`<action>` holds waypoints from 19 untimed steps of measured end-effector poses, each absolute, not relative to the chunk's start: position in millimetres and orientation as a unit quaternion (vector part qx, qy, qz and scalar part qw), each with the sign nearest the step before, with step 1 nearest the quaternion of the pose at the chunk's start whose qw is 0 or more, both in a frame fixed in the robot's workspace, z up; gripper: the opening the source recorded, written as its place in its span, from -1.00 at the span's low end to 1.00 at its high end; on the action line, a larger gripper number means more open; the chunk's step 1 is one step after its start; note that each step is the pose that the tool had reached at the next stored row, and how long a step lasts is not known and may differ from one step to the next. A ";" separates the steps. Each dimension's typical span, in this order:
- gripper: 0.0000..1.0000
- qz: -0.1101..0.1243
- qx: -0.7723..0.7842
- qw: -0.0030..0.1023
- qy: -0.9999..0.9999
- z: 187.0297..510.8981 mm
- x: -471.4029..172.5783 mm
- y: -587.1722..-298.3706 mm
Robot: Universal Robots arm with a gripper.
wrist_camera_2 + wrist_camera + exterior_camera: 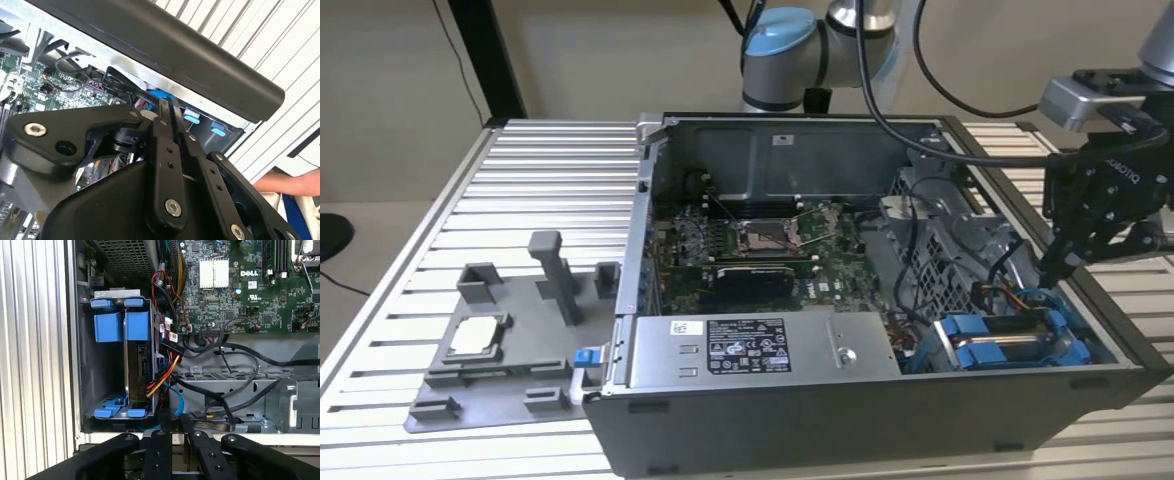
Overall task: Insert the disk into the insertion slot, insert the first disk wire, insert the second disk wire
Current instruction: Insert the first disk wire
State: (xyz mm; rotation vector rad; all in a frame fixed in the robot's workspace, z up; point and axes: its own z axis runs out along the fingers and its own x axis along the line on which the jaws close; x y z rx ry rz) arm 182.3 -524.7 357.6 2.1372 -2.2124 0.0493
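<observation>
Inside, the first wrist view reveals the disk (137, 360) wired.

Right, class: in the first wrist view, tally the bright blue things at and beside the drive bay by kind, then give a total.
4 small blue end tabs on the drive bay
2 wide blue panels
1 thin blue cable beside the bay
Total: 7

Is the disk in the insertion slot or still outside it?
In: the disk stands between the insertion slot's blue guides, wires at its edge.
</observation>
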 end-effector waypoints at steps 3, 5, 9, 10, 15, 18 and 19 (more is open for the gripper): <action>-1.00 0.016 0.694 0.033 -0.719 357.6 182.3 -524.7; 1.00 0.016 0.694 0.033 -0.719 357.6 182.4 -524.6; 1.00 0.016 0.694 0.033 -0.719 356.6 183.9 -524.7; 1.00 0.016 0.694 0.033 -0.719 355.9 184.6 -524.6; 1.00 0.017 0.694 0.034 -0.719 352.4 186.6 -524.6; 1.00 0.018 0.694 0.035 -0.719 351.3 186.8 -524.4; -1.00 0.018 0.694 0.035 -0.719 351.1 186.8 -524.3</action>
